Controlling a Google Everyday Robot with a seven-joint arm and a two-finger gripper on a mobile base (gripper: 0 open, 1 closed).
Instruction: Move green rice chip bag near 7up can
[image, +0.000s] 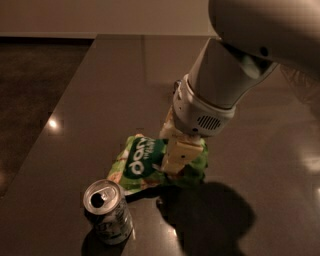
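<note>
The green rice chip bag (139, 164) lies crumpled on the dark table, its dark green patch with white lettering facing up. My gripper (176, 150) comes down from the upper right and is open at the bag's right part, with a cream finger (182, 155) pressed against the foil. The bag's right edge bulges out past the finger. The 7up can (107, 212) stands upright at the front left, its silver pull-tab top showing. It is just below the bag's lower left corner, a small gap away.
The dark glossy table (125, 85) stretches back and to the right. Its left edge (47, 135) runs diagonally, with the floor beyond. My arm (225, 85) fills the upper right and casts a shadow on the table below the bag.
</note>
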